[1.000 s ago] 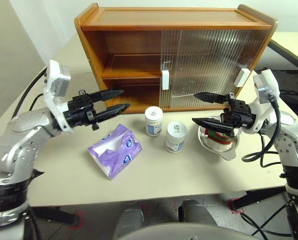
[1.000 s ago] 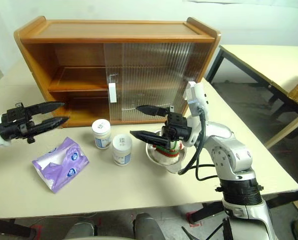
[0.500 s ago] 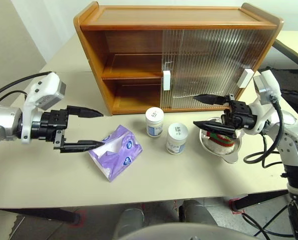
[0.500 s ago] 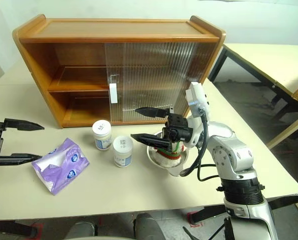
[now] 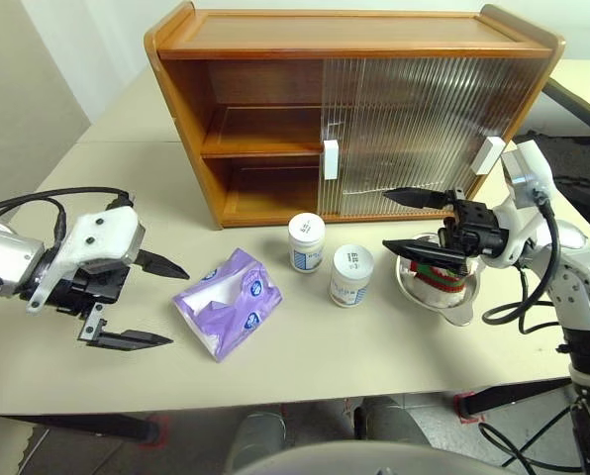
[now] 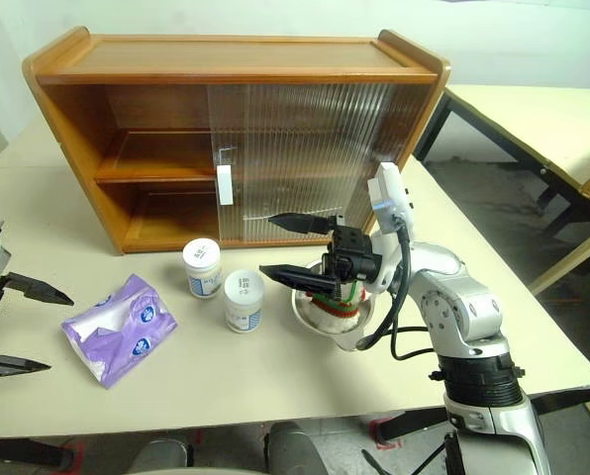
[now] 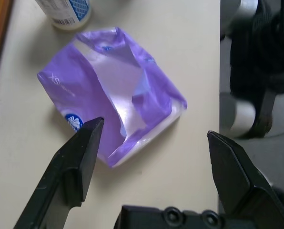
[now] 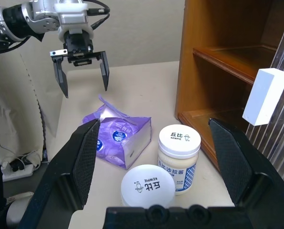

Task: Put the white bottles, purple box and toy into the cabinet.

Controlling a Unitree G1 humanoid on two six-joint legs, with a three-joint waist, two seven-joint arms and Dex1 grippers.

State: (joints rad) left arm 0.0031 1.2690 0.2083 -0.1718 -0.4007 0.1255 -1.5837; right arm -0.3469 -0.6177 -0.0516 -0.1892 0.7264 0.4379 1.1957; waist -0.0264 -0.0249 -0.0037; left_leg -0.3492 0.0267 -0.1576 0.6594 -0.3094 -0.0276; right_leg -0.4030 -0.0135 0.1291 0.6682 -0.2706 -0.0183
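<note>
On a beige worktop (image 5: 374, 346), the left pincer (image 5: 147, 302) hangs wide open just left of the purple box (image 5: 229, 300). Two white bottles (image 5: 306, 240) stand centre. The right pincer (image 5: 406, 220), also wide, hovers above the toy (image 5: 439, 277). The cabinet (image 5: 354, 109) stands behind

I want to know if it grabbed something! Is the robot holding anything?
No. The left pincer is open beside the purple box, and the right pincer is open above the toy.
</note>
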